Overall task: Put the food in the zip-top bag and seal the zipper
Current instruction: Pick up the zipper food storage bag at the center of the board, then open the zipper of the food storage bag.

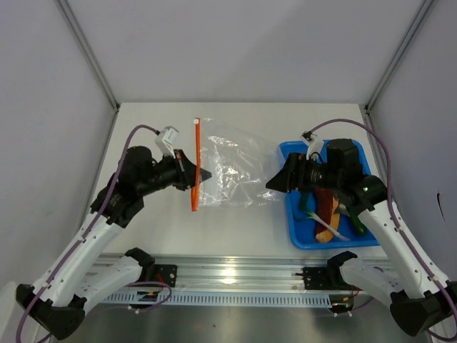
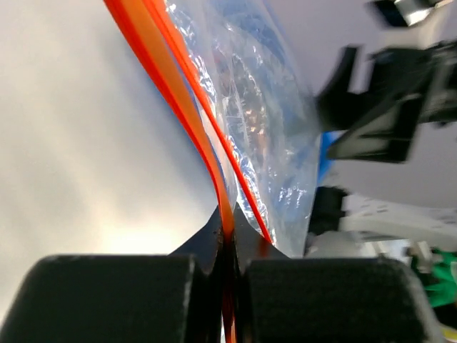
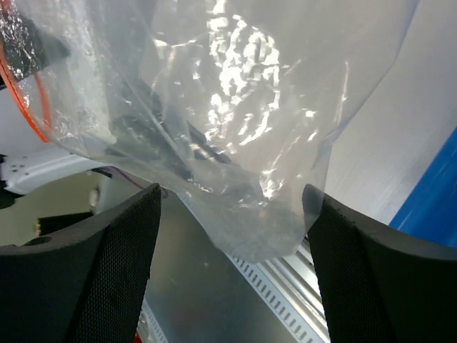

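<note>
The clear zip-top bag (image 1: 228,168) hangs in the air over the middle of the table with its orange-red zipper (image 1: 195,153) at the left end. My left gripper (image 1: 202,174) is shut on the zipper near its lower part; in the left wrist view the strip (image 2: 178,86) runs into the closed jaws (image 2: 228,229). My right gripper (image 1: 273,182) is open at the bag's right end. In the right wrist view the bag's closed end (image 3: 214,107) hangs between the spread fingers (image 3: 232,207). The sausage in its bun (image 1: 325,211) and green pieces (image 1: 358,226) lie in the tray, partly under my right arm. I see no chili.
The blue tray (image 1: 293,230) stands at the right, below my right arm. A metal rail (image 1: 235,275) runs along the near table edge. Grey walls close the table at the back and on both sides.
</note>
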Action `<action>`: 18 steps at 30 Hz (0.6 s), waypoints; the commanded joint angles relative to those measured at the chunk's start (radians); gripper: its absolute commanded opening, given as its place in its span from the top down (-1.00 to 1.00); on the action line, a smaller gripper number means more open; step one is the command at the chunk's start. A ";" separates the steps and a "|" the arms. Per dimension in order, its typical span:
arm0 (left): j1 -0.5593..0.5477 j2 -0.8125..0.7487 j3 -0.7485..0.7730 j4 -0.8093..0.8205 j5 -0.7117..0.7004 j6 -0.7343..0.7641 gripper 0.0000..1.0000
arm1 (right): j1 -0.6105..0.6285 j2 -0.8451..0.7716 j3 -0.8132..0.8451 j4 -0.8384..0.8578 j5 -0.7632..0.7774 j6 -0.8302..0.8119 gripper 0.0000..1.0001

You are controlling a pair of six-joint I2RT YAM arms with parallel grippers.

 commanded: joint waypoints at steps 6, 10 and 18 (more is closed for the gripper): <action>-0.025 -0.020 0.040 -0.411 -0.273 0.280 0.99 | 0.221 0.102 0.123 -0.113 0.522 -0.064 -0.62; -0.031 -0.069 0.028 -0.451 -0.358 0.286 0.99 | 0.273 0.159 0.156 -0.135 0.622 -0.049 -0.63; -0.034 -0.132 0.040 -0.460 -0.387 0.256 0.99 | 0.385 0.290 0.232 -0.057 0.662 0.009 -0.61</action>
